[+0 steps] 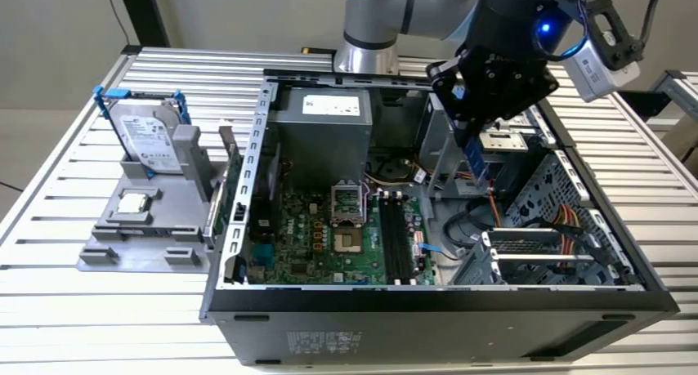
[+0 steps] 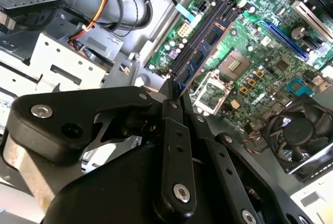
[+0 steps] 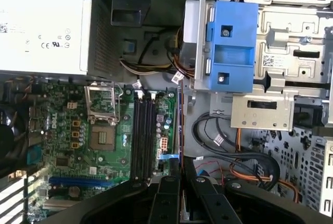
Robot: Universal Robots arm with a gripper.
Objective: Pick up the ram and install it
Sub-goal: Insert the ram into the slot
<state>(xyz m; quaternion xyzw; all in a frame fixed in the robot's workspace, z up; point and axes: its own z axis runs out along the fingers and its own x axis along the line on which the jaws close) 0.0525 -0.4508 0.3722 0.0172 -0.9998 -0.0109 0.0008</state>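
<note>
My gripper (image 1: 467, 123) is shut on the ram (image 1: 476, 158), a thin blue-green stick hanging downward from the fingers over the open computer case (image 1: 436, 297). It hangs above the case interior, toward the exterior view's right of the motherboard's long black slots (image 1: 395, 236) and clear of them. In the second wrist view the ram (image 2: 205, 52) sticks out from the gripper (image 2: 174, 96) along the line of the slots (image 2: 221, 13). In the first wrist view the ram (image 3: 180, 130) shows edge-on, just beside the slots (image 3: 143, 135), rising from the gripper (image 3: 181, 174).
A grey power supply (image 1: 322, 134) stands at the case's back. Cables (image 1: 534, 220) and drive cages fill the case's side on the exterior view's right, with a blue bracket (image 3: 231, 47). A hard drive (image 1: 147, 138) and a square chip (image 1: 133, 202) rest on a grey holder outside.
</note>
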